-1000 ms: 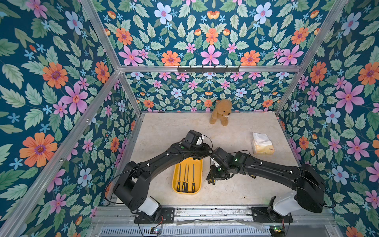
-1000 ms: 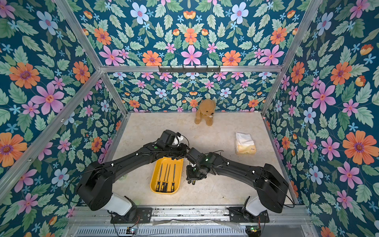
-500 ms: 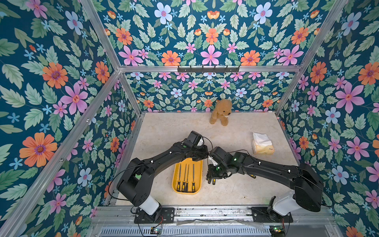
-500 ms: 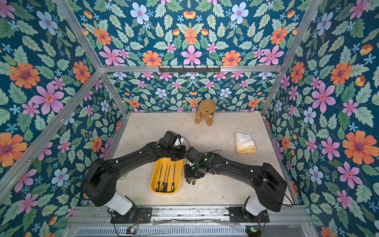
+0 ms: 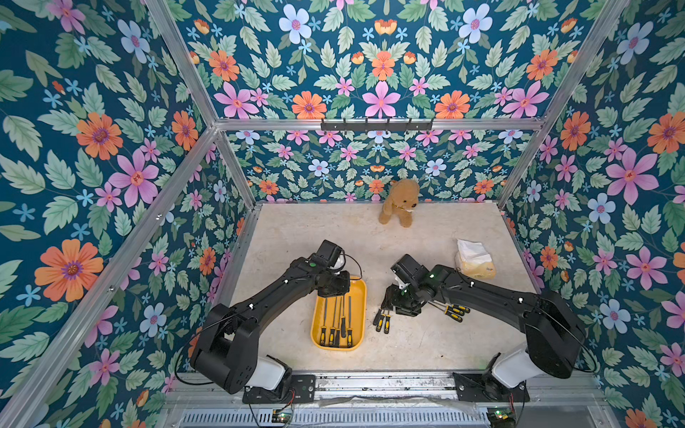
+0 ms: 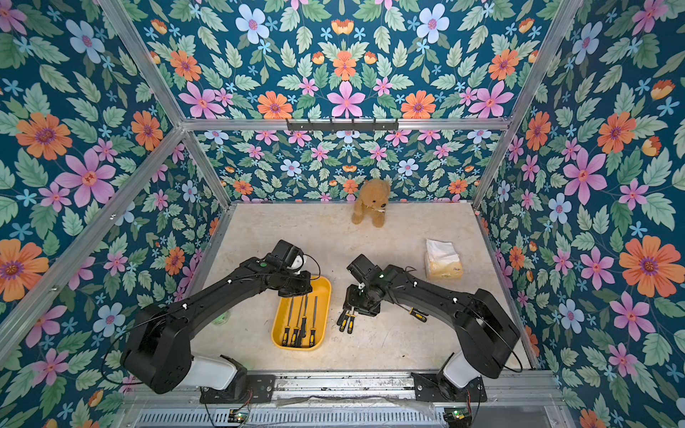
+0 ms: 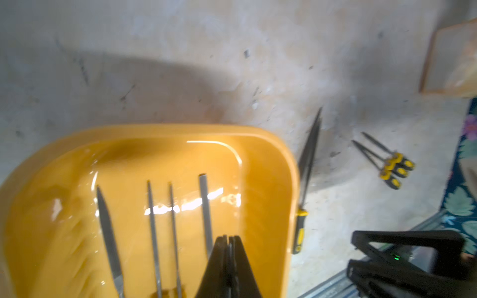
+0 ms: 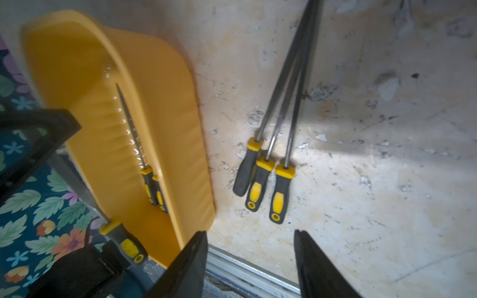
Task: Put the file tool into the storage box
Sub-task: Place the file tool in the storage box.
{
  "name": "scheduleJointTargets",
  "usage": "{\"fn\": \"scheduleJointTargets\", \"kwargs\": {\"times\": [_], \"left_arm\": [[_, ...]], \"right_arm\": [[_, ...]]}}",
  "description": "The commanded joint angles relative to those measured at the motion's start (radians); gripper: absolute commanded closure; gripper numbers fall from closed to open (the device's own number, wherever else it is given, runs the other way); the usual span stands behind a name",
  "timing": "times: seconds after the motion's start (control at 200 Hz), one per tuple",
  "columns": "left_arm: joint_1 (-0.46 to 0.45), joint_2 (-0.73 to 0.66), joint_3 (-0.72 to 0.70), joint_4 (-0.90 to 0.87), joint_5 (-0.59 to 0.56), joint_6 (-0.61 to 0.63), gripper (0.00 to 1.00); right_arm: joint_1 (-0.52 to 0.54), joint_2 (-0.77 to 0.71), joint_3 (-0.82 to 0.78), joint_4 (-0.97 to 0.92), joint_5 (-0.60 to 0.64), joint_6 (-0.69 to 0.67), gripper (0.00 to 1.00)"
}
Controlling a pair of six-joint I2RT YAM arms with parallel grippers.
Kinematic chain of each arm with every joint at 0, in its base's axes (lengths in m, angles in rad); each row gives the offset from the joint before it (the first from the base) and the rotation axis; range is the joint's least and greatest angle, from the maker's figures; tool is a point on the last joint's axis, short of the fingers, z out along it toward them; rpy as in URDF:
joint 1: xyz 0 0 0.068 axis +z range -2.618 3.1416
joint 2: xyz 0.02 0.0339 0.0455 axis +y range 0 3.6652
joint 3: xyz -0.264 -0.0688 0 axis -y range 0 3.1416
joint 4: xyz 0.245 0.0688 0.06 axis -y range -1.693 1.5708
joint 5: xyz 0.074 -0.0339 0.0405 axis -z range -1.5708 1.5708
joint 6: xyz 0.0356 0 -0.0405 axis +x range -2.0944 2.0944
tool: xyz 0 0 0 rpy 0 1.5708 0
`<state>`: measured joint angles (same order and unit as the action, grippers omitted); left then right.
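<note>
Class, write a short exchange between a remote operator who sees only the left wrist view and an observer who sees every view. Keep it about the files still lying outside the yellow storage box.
Operator: Beside the storage box I can make out only one handle. How many files lie there?
Observer: Three files. The right wrist view shows them on the table with their handles together, apart from the box.
Operator: The right gripper is a blur at the edge of my view. Is it open?
Observer: Yes. Its jaws stand apart with nothing between them, near those three handles.
</note>
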<state>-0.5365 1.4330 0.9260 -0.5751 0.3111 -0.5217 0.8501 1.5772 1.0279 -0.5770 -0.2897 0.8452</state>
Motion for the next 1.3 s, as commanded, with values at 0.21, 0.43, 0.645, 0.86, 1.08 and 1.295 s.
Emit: {"fn": "scheduleJointTargets", "kwargs": {"times": [0.21, 0.43, 0.645, 0.86, 1.08, 1.295], "left_arm": [[0.001, 0.016, -0.081, 0.057, -0.069, 0.012, 1.00], [0.000, 0.034, -0.112, 0.113, -0.072, -0.022, 1.00], [-0.005, 0.051, -0.154, 0.148, -0.063, -0.029, 1.00], [-0.005, 0.057, -0.167, 0.156, -0.057, -0.029, 0.87], [-0.005, 0.047, -0.157, 0.128, -0.070, -0.037, 0.75], [-0.005, 0.029, -0.084, 0.064, -0.081, -0.026, 0.71]], "right_arm": [[0.026, 0.127, 0.029, -0.058, 0.006, -0.010, 0.46], [0.050, 0.185, 0.054, -0.069, 0.007, -0.017, 0.56], [0.067, 0.200, 0.053, -0.089, 0.016, -0.016, 0.62], [0.082, 0.239, 0.095, -0.145, 0.051, -0.023, 0.66], [0.102, 0.292, 0.145, -0.212, 0.100, -0.029, 0.72], [0.108, 0.298, 0.154, -0.265, 0.149, -0.036, 0.86]]}}
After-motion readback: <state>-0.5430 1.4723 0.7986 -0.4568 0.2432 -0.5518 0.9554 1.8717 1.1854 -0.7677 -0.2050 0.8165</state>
